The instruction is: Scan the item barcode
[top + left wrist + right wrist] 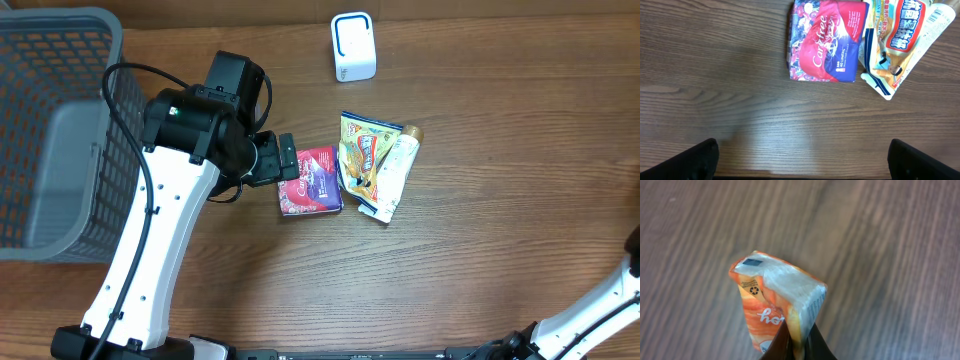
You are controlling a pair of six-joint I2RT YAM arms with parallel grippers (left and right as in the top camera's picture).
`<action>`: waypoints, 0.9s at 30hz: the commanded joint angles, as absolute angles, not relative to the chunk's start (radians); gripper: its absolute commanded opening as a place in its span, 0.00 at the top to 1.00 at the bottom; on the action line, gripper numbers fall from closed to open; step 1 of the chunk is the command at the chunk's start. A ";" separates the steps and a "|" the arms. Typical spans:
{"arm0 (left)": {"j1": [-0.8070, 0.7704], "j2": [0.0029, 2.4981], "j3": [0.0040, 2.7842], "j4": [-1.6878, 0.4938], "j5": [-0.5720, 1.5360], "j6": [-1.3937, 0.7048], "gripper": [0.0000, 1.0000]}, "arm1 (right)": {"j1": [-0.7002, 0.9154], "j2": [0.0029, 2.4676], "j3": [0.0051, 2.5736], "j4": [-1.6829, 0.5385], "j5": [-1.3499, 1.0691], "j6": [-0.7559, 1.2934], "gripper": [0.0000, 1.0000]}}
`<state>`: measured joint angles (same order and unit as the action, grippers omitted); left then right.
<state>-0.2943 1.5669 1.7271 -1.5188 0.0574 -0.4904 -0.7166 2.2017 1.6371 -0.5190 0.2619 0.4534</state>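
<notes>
Orange-and-white soft plastic packet (776, 300) is pinched at its lower end by the closed right gripper (797, 349) above the brown wooden table (890, 255). Where it sits relative to the red-and-purple liner pack (310, 180) cannot be told. The left gripper (802, 162) hangs empty just left of that pack, jaws spread wide. A yellow snack pouch (362, 150) lies just right of the pack, and a white box-shaped scanner (353, 47) stands beyond it.

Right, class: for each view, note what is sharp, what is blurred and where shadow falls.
Overhead: evenly lit, sharp, only soft shadows. Left wrist: red packet crisp, fingertips dark blurs. Right wrist: orange packet sharp, table behind blurred.
</notes>
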 commanded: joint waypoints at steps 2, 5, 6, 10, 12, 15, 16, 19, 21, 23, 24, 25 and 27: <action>-0.293 1.556 1.741 -1.517 0.048 -0.475 0.00 | -0.759 2.152 1.644 -0.540 0.223 0.475 0.93; -0.293 1.556 1.741 -1.517 0.048 -0.475 0.00 | -0.764 2.144 1.645 -0.556 0.223 0.456 0.03; -0.293 1.556 1.741 -1.517 0.048 -0.475 0.00 | -0.764 2.131 1.645 -0.564 0.223 0.412 0.00; -0.293 1.556 1.741 -1.517 0.048 -0.475 0.00 | -0.760 2.036 1.645 -0.575 0.222 0.366 0.00; -0.293 1.556 1.741 -1.517 0.048 -0.475 0.00 | -0.753 1.956 1.645 -0.574 0.198 0.366 0.00; -0.293 1.556 1.741 -1.517 0.048 -0.475 0.00 | -0.745 1.819 1.645 -0.547 0.041 0.367 0.00; -0.293 1.556 1.741 -1.517 0.048 -0.475 0.00 | -0.743 1.794 1.645 -0.544 -0.014 0.366 0.00; -0.293 1.556 1.741 -1.517 0.048 -0.475 0.00 | -0.733 1.695 1.645 -0.530 -0.374 0.367 0.00; -0.293 1.556 1.741 -1.517 0.048 -0.475 0.00 | -0.704 1.670 1.645 -0.525 -0.673 0.367 0.00; -0.293 1.556 1.741 -1.517 0.048 -0.475 0.00 | -0.667 1.673 1.644 -0.532 -0.843 0.367 0.00; -0.293 1.556 1.741 -1.517 0.048 -0.475 0.00 | -0.625 1.680 1.644 -0.568 -0.917 0.366 0.00; -0.293 1.556 1.741 -1.517 0.048 -0.475 0.00 | -0.599 1.685 1.644 -0.597 -0.926 0.366 0.00; -0.293 1.556 1.741 -1.517 0.048 -0.475 0.00 | -0.492 1.707 1.643 -0.695 -0.907 0.341 0.00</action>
<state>-0.2943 1.5669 1.7271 -1.5192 0.0578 -0.4904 -0.6006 1.6722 1.6428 -0.6384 -0.7418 0.3691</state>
